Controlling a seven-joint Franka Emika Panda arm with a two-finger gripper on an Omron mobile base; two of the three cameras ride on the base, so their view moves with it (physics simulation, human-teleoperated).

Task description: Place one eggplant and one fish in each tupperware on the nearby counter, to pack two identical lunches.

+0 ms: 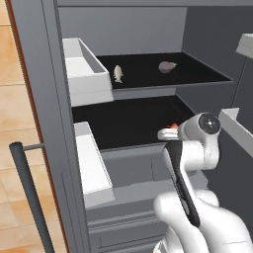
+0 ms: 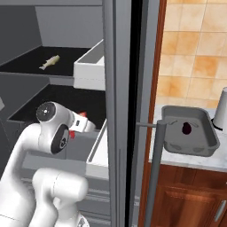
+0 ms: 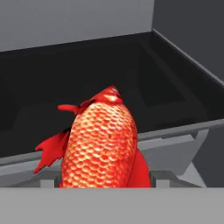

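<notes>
Two fish: a red-orange one (image 3: 103, 144), scaly and glossy, fills the hand view just in front of the gripper (image 3: 105, 183), seemingly pinched (fingertips hidden, so I cannot tell), over the fridge's lower black shelf (image 1: 128, 123); a pale silvery one (image 1: 118, 73) lies on the upper shelf (image 1: 197, 74). Two eggplants: one (image 1: 167, 66) there, one (image 2: 186, 128) inside the deep dark grey tupperware (image 2: 208, 133) on the counter (image 2: 186, 159).
</notes>
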